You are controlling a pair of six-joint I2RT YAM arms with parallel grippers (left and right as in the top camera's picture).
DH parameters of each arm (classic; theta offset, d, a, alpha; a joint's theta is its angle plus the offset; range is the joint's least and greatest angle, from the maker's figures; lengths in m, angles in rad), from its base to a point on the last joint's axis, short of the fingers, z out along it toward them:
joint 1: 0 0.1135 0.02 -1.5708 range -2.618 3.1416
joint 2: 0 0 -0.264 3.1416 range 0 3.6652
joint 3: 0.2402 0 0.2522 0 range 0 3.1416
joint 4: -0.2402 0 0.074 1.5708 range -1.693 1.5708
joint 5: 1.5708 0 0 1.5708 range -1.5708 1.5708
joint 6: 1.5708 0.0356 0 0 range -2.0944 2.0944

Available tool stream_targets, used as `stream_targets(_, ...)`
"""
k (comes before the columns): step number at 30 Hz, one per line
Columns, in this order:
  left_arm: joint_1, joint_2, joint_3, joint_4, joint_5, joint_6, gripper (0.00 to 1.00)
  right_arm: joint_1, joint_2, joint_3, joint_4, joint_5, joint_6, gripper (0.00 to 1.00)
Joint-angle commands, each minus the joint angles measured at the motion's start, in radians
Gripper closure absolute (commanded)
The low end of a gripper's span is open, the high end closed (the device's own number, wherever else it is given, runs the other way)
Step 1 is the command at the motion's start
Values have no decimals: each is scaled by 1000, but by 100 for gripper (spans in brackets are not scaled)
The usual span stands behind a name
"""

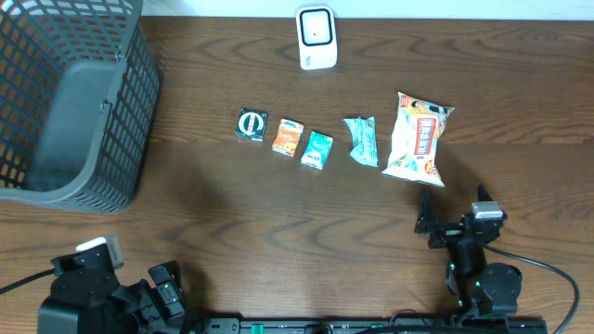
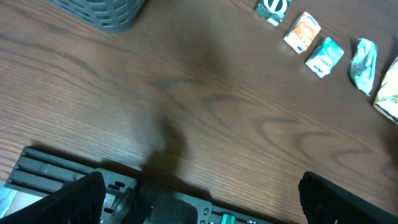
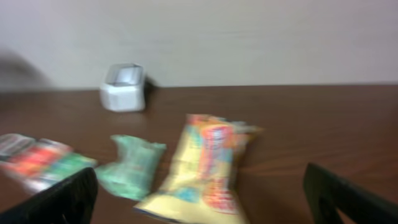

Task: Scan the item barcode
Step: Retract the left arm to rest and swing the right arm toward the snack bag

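Lying flat on the table (image 1: 232,213), the yellow-and-white snack bag (image 1: 418,137) ends a row of five untouched packets; beside it sit a green pouch (image 1: 363,141), a teal packet (image 1: 317,149), an orange packet (image 1: 288,135) and a dark packet (image 1: 251,124); the white scanner (image 1: 316,37) stands well apart at the far edge. The right gripper (image 1: 452,209) hovers near the bag, jaws wide and empty; the left gripper (image 2: 202,196), equally wide, holds nothing. I judge this the approach; next, the nearer arm must descend, close on a packet, probably the bag, and present its barcode to the scanner.
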Motion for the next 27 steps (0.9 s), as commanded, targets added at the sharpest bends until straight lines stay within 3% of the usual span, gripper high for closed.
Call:
stream_targets(1,4,2,-6,-2,9,-16,2,9,-6,-2,17,-302,363,1)
stream_targets(3,4,2,-6,-2,9,-16,2,9,-6,-2,24,-447,567,1)
stream_targets(5,4,2,-6,-2,9,-16,2,9,-6,-2,6,-518,669,1)
stream_targets(9,4,2,-6,-2,9,-35,2,9,-6,-2,122,-470,1018,1)
stream_targets(11,4,2,-6,-2,9,-34,2,9,-6,-2,224,-472,1067,1)
stream_targets(14,4,2,-6,-2,9,-34,2,9,-6,-2,433,-453,1067,1)
stream_targets(17,4,2,-6,-2,9,-34,2,9,-6,14,642,-294,1067,1)
stream_targets(20,4,2,-6,-2,9,-34,2,9,0,89,653,-122,1049,1)
stream_targets(23,4,2,-6,-2,9,-34,2,9,46,227,590,-92,840,1)
stream_targets(27,4,2,-6,-2,9,-34,3,9,195,491,354,-116,447,1)
